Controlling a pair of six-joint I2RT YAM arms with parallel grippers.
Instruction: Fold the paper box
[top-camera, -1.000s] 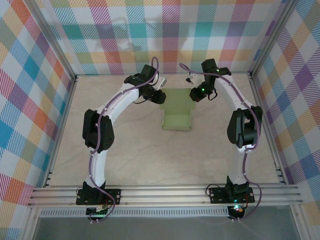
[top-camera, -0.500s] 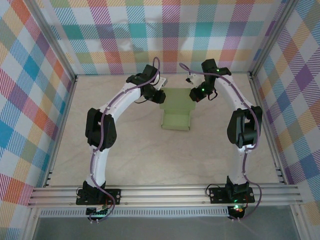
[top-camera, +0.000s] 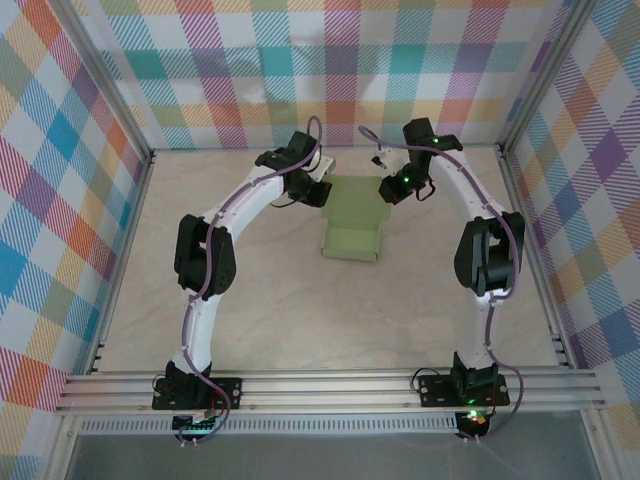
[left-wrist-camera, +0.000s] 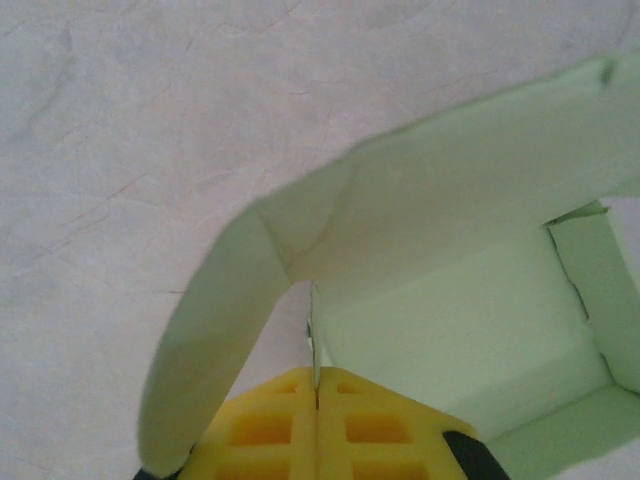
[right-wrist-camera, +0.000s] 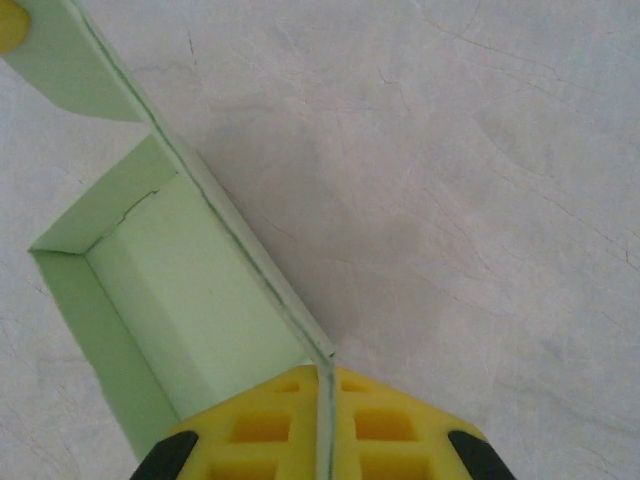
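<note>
The paper box (top-camera: 352, 218) is pale sage-green card, partly folded, lying at the far middle of the table. My left gripper (top-camera: 318, 195) sits at its left side and my right gripper (top-camera: 389, 189) at its right side. In the left wrist view the yellow pads (left-wrist-camera: 262, 430) of the left gripper (left-wrist-camera: 316, 378) are shut on a thin upright card edge, with a curved flap (left-wrist-camera: 215, 330) arching over to the left and the box's inside (left-wrist-camera: 450, 330) to the right. The right gripper (right-wrist-camera: 325, 372) is shut on the box's right wall (right-wrist-camera: 235, 240), with the tray-like inside (right-wrist-camera: 190, 300) to its left.
The pale marbled table top (top-camera: 300, 310) spreads out in front of the box. Plaid walls (top-camera: 60, 200) close in the left, back and right sides. An aluminium rail (top-camera: 330, 388) carrying both arm bases runs along the near edge.
My left gripper has closed onto the box's left card edge. The left arm's elbow has shifted slightly right, and the box's near end has turned a little. The right arm has stayed still.
</note>
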